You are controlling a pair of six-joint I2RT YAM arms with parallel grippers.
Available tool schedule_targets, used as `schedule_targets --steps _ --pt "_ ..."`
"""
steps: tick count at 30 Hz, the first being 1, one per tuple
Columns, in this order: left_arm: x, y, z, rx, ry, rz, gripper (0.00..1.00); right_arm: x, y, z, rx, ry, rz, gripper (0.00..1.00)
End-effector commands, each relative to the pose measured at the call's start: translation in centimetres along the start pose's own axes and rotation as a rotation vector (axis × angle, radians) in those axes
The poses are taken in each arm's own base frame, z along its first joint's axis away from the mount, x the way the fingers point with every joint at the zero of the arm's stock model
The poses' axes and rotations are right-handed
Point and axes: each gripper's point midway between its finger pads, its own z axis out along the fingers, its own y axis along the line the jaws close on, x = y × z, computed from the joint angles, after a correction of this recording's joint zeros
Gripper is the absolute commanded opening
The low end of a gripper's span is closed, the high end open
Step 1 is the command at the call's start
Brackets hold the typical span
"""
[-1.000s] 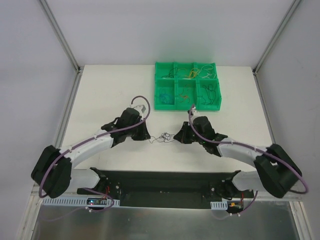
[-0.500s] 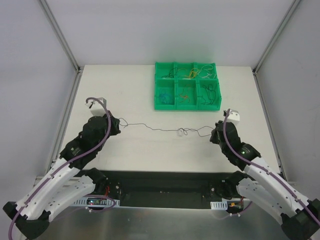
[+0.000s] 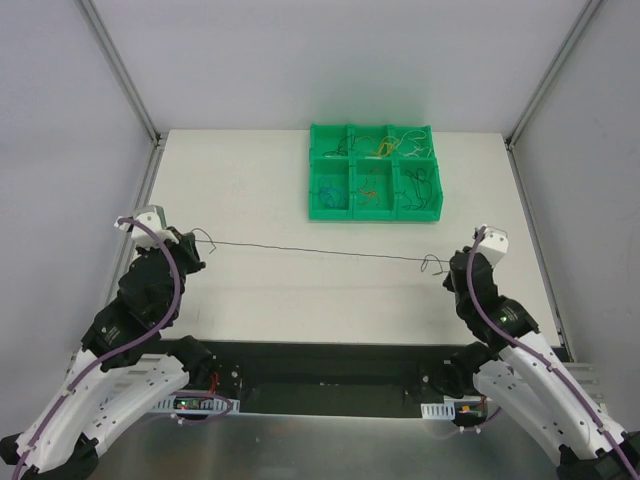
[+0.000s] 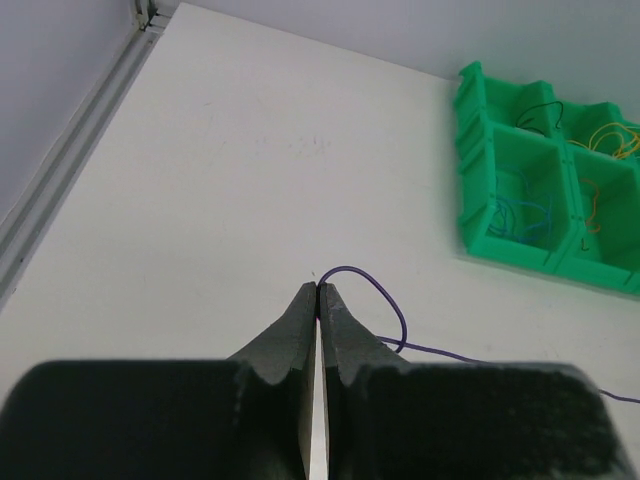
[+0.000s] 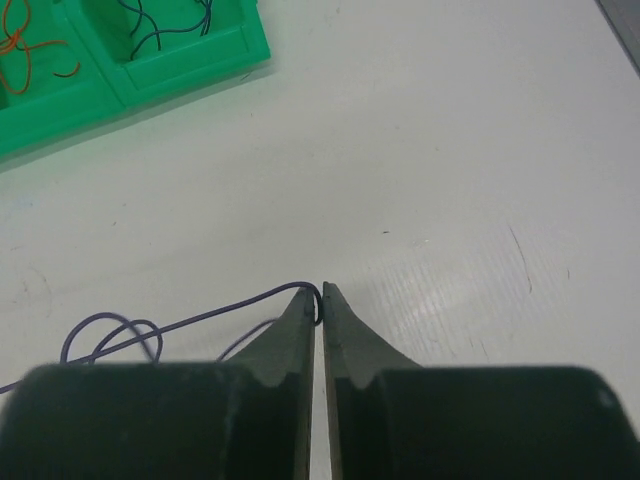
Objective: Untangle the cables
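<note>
One thin purple cable [image 3: 320, 250] runs in a nearly straight line across the table between my two grippers. My left gripper [image 3: 197, 243] is shut on its left end; in the left wrist view the cable [image 4: 385, 295] curls out of the closed gripper tips [image 4: 318, 288]. At the right end, my right gripper [image 3: 445, 265] pinches the cable [image 5: 200, 318] in its tips [image 5: 320, 290], the jaws a hair apart. A small loop [image 5: 110, 335] sits in the cable just left of the right gripper.
A green tray [image 3: 311, 175] with six compartments stands at the back centre and holds several thin coloured cables. It shows at the right in the left wrist view [image 4: 470, 170] and at the top left in the right wrist view [image 5: 120, 85]. Metal rails edge the table.
Both arms have drawn back and apart toward the table's sides. The small tangle between them has been pulled out into one long straight strand.
</note>
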Motion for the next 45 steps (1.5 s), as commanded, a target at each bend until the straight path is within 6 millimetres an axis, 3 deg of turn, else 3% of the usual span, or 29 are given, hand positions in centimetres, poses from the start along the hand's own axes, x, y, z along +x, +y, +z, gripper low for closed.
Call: schedule_targets --steps 1,4,5,10,15,17,20,22,24,26,28,34,39,42,45 --pt "-3.8 2.6 -1.5 -0.096 -0.105 0.026 0.00 -1.4 -1.7 -0.2 0.089 -0.030 -0.035 0.10" --pt "-5.2 3.0 -2.2 -0.092 -0.135 0.017 0.00 -0.9 -2.1 0.3 0.124 -0.016 -0.034 0.14" --pt "-5.6 3.2 -2.5 -0.093 -0.146 0.014 0.00 -0.6 -2.3 0.5 0.140 -0.009 -0.028 0.20" --pt "-7.0 3.9 -3.3 -0.107 -0.180 0.016 0.00 0.2 -2.7 1.5 0.177 0.036 -0.006 0.23" --pt "-7.1 4.6 -3.6 -0.130 -0.190 0.029 0.00 0.3 -3.0 2.0 0.183 0.067 0.007 0.32" --pt "-6.6 4.0 -3.3 -0.105 -0.176 0.034 0.00 0.3 -1.6 2.2 0.098 0.088 -0.013 0.36" --pt "-4.5 0.7 -2.0 0.025 -0.090 0.031 0.00 0.7 3.2 2.1 -0.177 0.122 -0.064 0.51" --pt "-2.4 -2.6 -1.0 0.145 0.009 0.043 0.00 1.1 5.6 1.8 -0.307 0.152 -0.070 0.56" --pt "-0.6 -5.8 -0.2 0.243 0.114 0.050 0.00 1.5 6.7 1.7 -0.356 0.180 -0.071 0.56" --pt "-0.1 -9.0 0.0 0.354 0.192 0.050 0.00 1.9 7.1 1.8 -0.374 0.202 -0.073 0.57" --pt "-1.1 -11.6 -0.1 0.439 0.219 0.048 0.00 1.9 7.3 1.6 -0.384 0.200 -0.072 0.57" --pt "-7.9 -17.2 -2.8 0.714 0.123 -0.011 0.00 1.3 6.9 1.1 -0.387 0.162 -0.057 0.58" --pt "-9.6 -21.1 -6.1 0.969 0.143 -0.076 0.00 1.3 6.6 1.1 -0.380 0.150 -0.056 0.59" --pt "-10.5 -22.3 -7.8 1.084 0.124 -0.091 0.00 1.6 6.6 1.3 -0.376 0.153 -0.053 0.59" --pt "-11.4 -22.2 -7.9 1.084 0.078 -0.091 0.00 1.8 6.9 1.5 -0.384 0.157 -0.054 0.59"
